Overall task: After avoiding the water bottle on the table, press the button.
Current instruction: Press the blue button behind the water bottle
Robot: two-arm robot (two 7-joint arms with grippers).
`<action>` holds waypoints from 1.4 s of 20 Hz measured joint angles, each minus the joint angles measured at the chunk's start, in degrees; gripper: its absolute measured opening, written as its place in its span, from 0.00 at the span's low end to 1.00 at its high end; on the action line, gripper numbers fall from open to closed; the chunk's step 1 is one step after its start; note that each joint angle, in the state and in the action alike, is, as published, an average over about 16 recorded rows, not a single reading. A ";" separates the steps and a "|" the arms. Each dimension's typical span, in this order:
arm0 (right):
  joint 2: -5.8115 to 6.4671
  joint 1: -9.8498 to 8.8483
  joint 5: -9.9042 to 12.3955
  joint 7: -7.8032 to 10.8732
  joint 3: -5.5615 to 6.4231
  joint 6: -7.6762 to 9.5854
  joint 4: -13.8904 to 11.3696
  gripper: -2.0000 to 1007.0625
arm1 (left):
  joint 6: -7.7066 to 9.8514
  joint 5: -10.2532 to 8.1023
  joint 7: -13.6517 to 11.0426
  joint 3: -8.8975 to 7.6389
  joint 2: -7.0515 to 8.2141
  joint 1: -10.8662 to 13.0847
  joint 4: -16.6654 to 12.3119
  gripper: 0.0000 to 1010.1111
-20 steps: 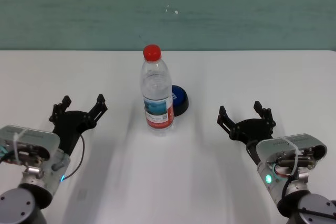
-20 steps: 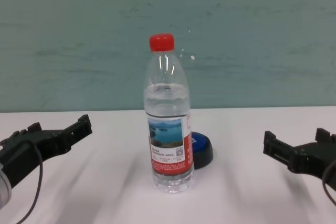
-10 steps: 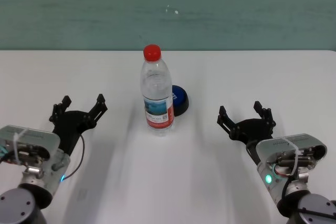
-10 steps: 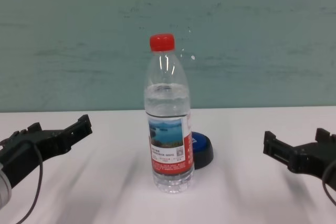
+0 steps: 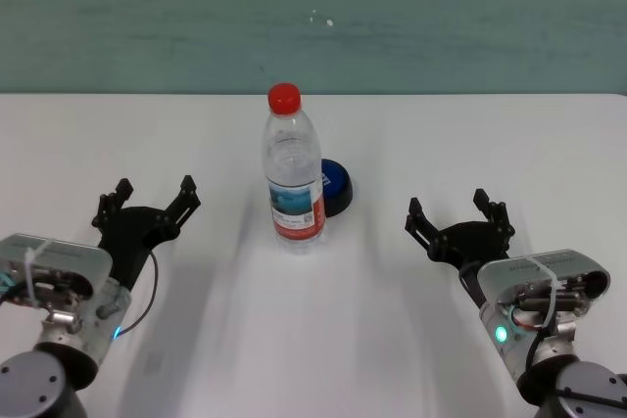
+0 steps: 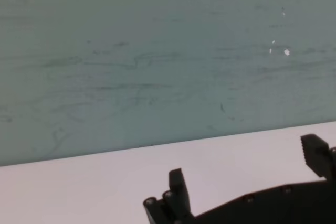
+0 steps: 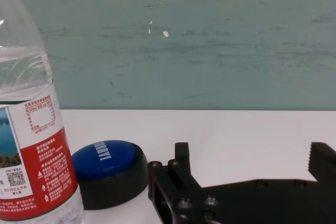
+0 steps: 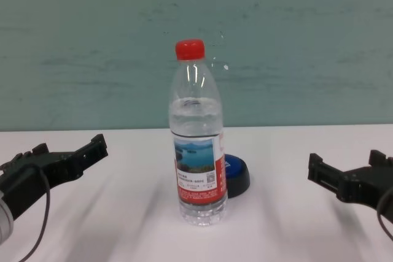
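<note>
The water bottle (image 5: 293,178) stands upright near the middle of the white table (image 5: 470,134), clear plastic with a red cap and a lake label; it also shows in the chest view (image 8: 197,145) and the right wrist view (image 7: 31,145). Right behind it and slightly to its right sits the button (image 5: 335,186), a blue dome on a black ring, also seen as the button (image 8: 236,174) and button (image 7: 109,170). My left gripper (image 5: 152,197) rests open on the near left. My right gripper (image 5: 458,210) rests open on the near right. Both are well apart from the bottle.
A teal wall (image 5: 313,17) rises behind the table's far edge. White tabletop stretches to both sides of the bottle and between the two grippers.
</note>
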 joint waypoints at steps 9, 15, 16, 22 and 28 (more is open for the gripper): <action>0.00 0.00 0.00 0.00 0.00 0.00 0.00 1.00 | 0.00 0.00 0.00 0.00 0.00 0.00 0.00 1.00; 0.00 0.00 0.00 0.00 0.00 0.00 0.00 1.00 | 0.00 0.00 0.00 0.00 0.00 0.00 0.00 1.00; 0.00 0.00 0.00 0.00 0.00 0.00 0.00 1.00 | 0.00 0.00 0.00 0.00 0.00 0.00 0.00 1.00; 0.00 0.00 0.00 0.00 0.00 0.00 0.00 1.00 | 0.00 0.00 0.00 0.00 0.00 0.00 0.00 1.00; 0.00 0.00 0.00 0.00 0.00 0.00 0.00 1.00 | 0.02 -0.02 -0.09 -0.05 -0.01 0.01 -0.01 1.00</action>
